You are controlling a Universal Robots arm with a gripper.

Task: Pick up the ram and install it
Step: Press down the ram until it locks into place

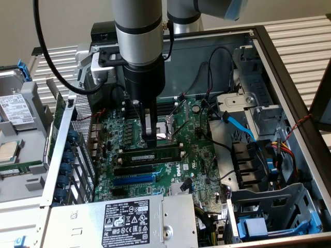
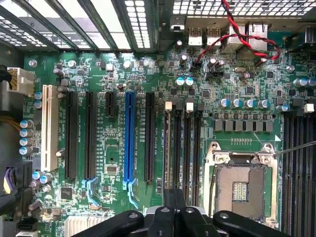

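an open computer case (image 1: 289,88) lies on its side on a slatted bench, its green motherboard (image 1: 181,155) facing up, hemmed in by metal walls, a drive cage and loose cables.

gripper (image 1: 150,138): hangs straight down from the grey arm, its tips just above or on the upper edge of the ram (image 1: 152,154). the dark fingers seem drawn close together, but whether they pinch the stick or merely press on it cannot be told from the exterior view. in the wrist view the gripper (image 2: 169,217) appears as black linkage at the frame's edge, with the thin edge of the stick running away from it along the memory slots (image 2: 180,143).

ram: stands on edge, level, in a slot just beside the cpu socket (image 1: 164,130), apparently seated or nearly so; the white label faces the power supply (image 1: 126,219).

handling (judged): light, stiff and thin; the board is brittle under sideways bending and its chips and contact edge should not be squeezed. best held across the two flat faces near the middle of the top edge, with force directed straight down along the slot.

clearance: open room lies directly above. the socket frame sits close on one side, bare black slots and the blue expansion slot (image 1: 133,180) on the other. a black cable (image 1: 207,129) loops near the exterior view's right end of the stick; the perforated rear panel (image 1: 83,129) is well apart.
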